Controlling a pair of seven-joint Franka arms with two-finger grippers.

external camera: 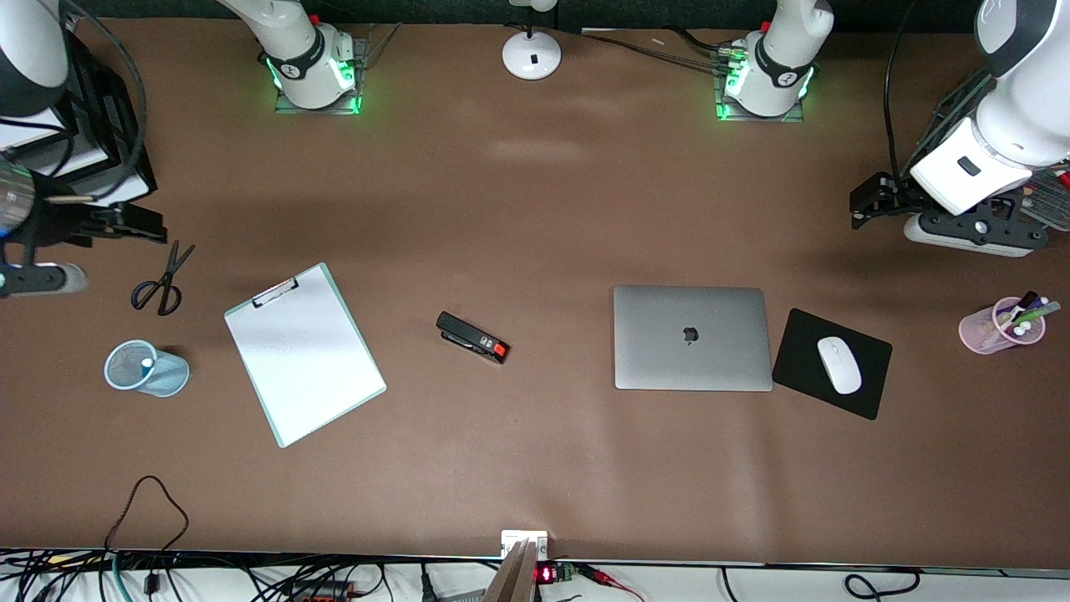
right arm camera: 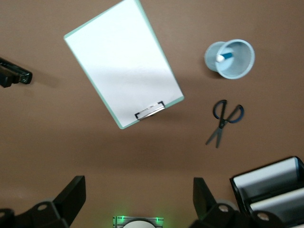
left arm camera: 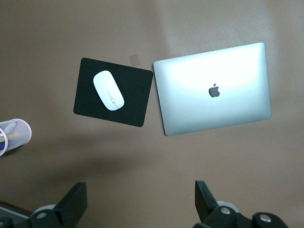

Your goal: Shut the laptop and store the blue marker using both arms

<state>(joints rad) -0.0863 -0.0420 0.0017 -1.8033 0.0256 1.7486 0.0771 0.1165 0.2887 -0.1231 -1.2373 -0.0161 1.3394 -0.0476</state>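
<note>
Front view: we see the laptop shut flat on the desk, silver-grey lid up with the dark apple logo, toward the left arm's end. Just beside it lies a black mouse pad carrying a white mouse. The blue marker stands in a light-blue mesh cup at the right arm's end; only its white cap tip shows. Near the cup lie scissors, a clipboard and, mid-desk, a black stapler. A pink cup of pens sits at the left arm's end. Both arms are cut off by the frame edges. The left hand hangs over the desk near the pink cup; the right hand is over the desk by the scissors. We cannot tell finger gaps here.

Left wrist view: the laptop is whole and closed, mouse pad touching its corner, mouse on it. The pink cup is cut off. The left hand is spread wide, holding nothing; only finger ends show.

Right wrist view: the marker, blue body with white cap, leans inside the mesh cup. Clipboard and scissors are whole, the stapler is cut off. The right hand is spread wide and empty.
</note>
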